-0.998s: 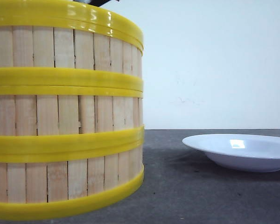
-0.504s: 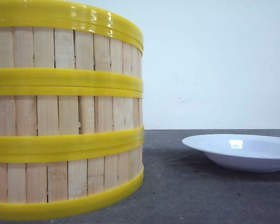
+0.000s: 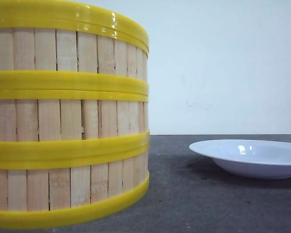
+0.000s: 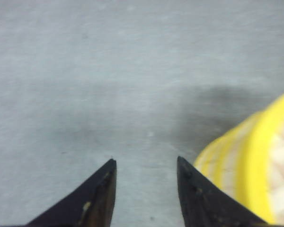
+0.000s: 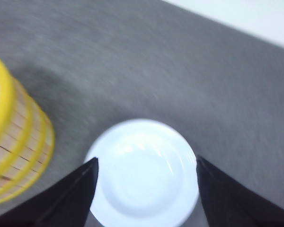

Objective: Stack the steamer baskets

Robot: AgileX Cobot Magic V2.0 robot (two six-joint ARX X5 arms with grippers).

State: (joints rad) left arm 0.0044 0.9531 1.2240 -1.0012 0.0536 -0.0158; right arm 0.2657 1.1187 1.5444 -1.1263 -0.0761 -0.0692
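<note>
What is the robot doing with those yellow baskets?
It is stacking steamer baskets, and all three already sit one on top of another on the dark table. Nothing is being held right now. The left gripper hangs open over bare table beside the stack, and the right gripper hangs open above the white plate, which looks empty. The plate sits apart from the stack, off to its right in the front view.
</note>
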